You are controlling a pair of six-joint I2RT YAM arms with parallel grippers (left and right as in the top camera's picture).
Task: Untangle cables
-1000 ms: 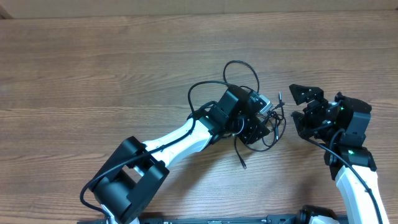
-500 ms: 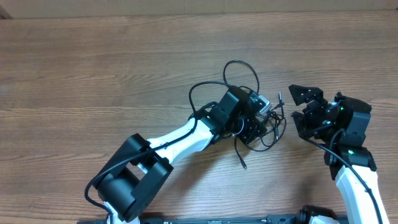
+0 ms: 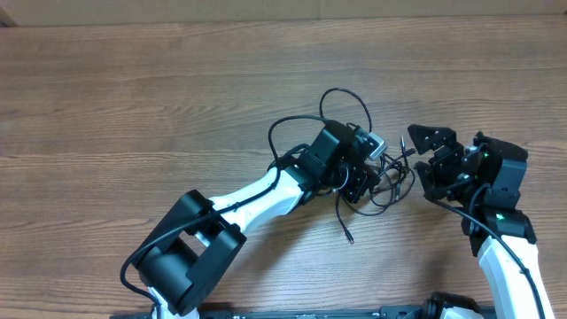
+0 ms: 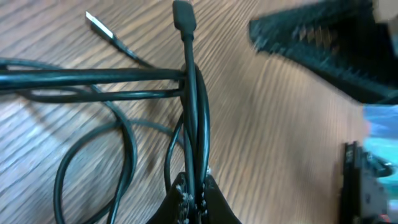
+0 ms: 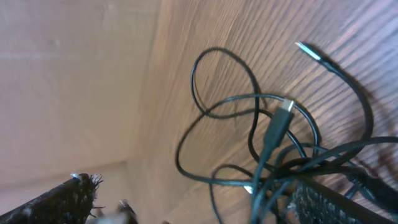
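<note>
The table (image 3: 133, 106) is brown wood with long lines in it. A pale strip (image 3: 266, 9) runs along its far edge.

My left arm (image 3: 257, 195) runs from the lower left of the overhead frame up to centre. Left gripper (image 3: 370, 177) is fully closed, fingers pinched on the cables (image 4: 196, 118) at bottom centre of its wrist view. Right arm (image 3: 505, 257) comes up from the lower right. Right gripper (image 3: 423, 159) points left, fingers spread wide, one in each bottom corner of its wrist view.

White arm links (image 3: 257, 197), black joints (image 3: 186, 252), black cabling (image 3: 237, 205); right claw (image 3: 423, 159) black, ribbed pads (image 4: 298, 40), green lights (image 3: 499, 215).
</note>
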